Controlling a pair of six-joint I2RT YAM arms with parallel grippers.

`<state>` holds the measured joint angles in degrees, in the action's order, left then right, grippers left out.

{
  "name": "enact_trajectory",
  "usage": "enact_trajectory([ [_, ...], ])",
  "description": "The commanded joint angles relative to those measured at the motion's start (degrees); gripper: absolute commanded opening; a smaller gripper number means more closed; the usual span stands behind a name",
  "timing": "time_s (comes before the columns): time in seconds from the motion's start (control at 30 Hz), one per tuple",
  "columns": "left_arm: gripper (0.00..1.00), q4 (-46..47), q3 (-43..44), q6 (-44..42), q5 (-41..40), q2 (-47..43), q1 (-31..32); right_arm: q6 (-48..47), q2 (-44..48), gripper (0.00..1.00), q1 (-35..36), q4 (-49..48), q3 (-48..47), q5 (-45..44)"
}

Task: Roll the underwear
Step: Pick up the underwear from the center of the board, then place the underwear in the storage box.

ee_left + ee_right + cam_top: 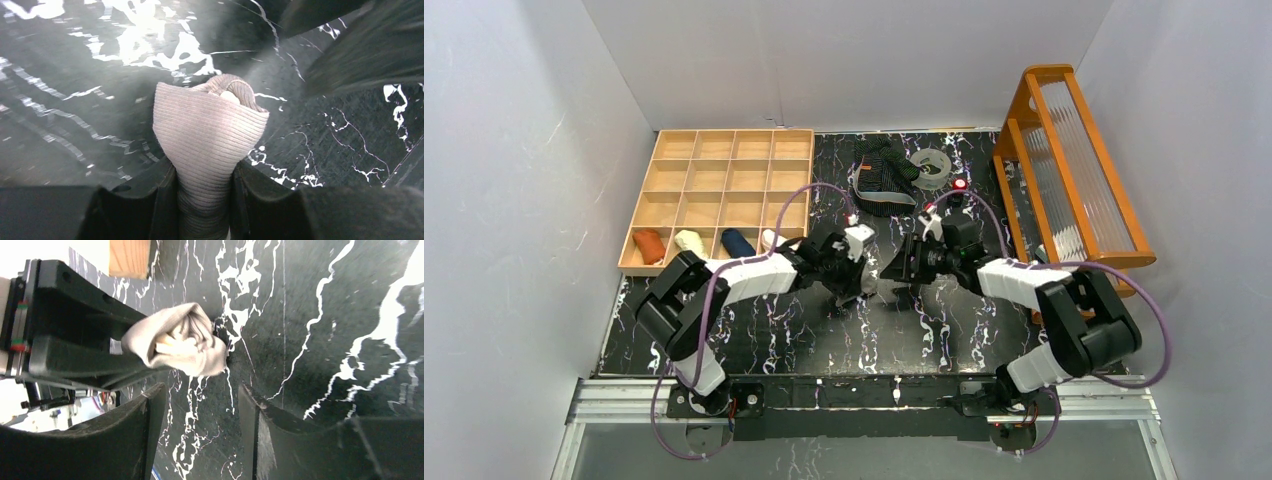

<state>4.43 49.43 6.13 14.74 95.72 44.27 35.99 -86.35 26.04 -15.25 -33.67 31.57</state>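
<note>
The beige-grey underwear is a tight ribbed roll pinched between my left fingers, just above the black marbled table. My left gripper is shut on it. In the right wrist view the same roll sticks out from the left gripper's black fingers. My right gripper is open and empty, just short of the roll. In the top view the two grippers, left and right, meet at the table's middle. The black striped fabric basket stands at the back.
A wooden compartment tray at the back left holds rolled garments in its front row. A clear tape ring and a small red-topped object lie at the back. An orange wooden rack stands at the right.
</note>
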Motion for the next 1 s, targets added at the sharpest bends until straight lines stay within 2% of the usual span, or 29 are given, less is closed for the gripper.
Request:
enact_trajectory([
  [0.0, 0.00, -2.98, 0.89, 2.18, 3.64, -6.63, -4.65, -2.15, 6.22, 0.64, -1.49, 5.57, -2.32, -5.70],
  [0.17, 0.00, -8.51, 3.74, 2.32, 4.34, -10.88, -10.45, -1.71, 11.09, 0.66, -1.51, 6.79, -3.48, -6.66],
  [0.33, 0.00, -16.61, 8.88, -0.98, 2.17, -14.63, -19.66, -1.55, 12.78, 0.66, -1.46, 7.26, -4.12, -5.09],
  [0.47, 0.00, -19.27, 11.63, -1.83, 0.63, -15.11, -28.26, -1.37, 12.32, 0.66, -1.46, 7.16, -4.13, -3.19],
  [0.57, 0.00, -19.62, 14.28, 1.64, -1.78, -12.91, -32.93, -1.37, 11.87, 0.67, -1.47, 7.14, -4.29, -2.62],
  [0.77, 0.00, -23.85, 24.18, 11.80, -8.57, -2.56, -33.86, -2.23, 10.38, 0.68, -1.46, 10.51, -7.29, -3.02],
  [0.97, 0.00, -23.90, 27.01, 18.34, -21.19, 1.29, -32.80, -3.73, 10.25, 0.70, -1.46, 14.03, -10.14, -4.42],
])
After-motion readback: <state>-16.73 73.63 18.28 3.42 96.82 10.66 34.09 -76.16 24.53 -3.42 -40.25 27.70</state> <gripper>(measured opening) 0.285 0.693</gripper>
